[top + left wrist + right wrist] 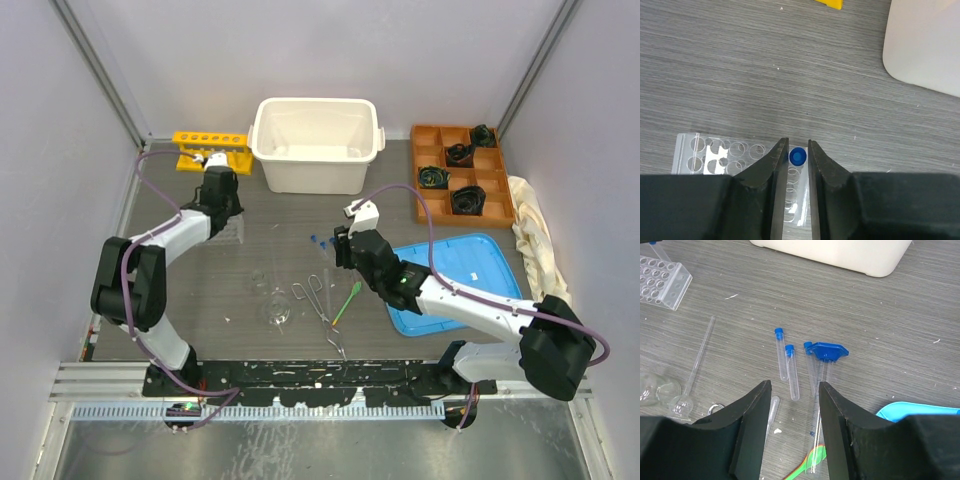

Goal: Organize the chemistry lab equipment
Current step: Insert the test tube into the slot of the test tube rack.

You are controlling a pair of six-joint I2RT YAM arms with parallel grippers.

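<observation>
Our left pincer [797, 143] stands narrow about a blue-capped test tube [798, 156], upright in the clear plastic rack [715, 152] at the tabletop's [790, 75] far left. We cannot tell if it grips. We should part the jaws evenly, then lift straight up. Our right pincer [794, 386] hangs wide and empty over the flat-lying blue-based cylinder [826, 351]. Both wrist views show the cap; from above, the arm hides it.
</observation>
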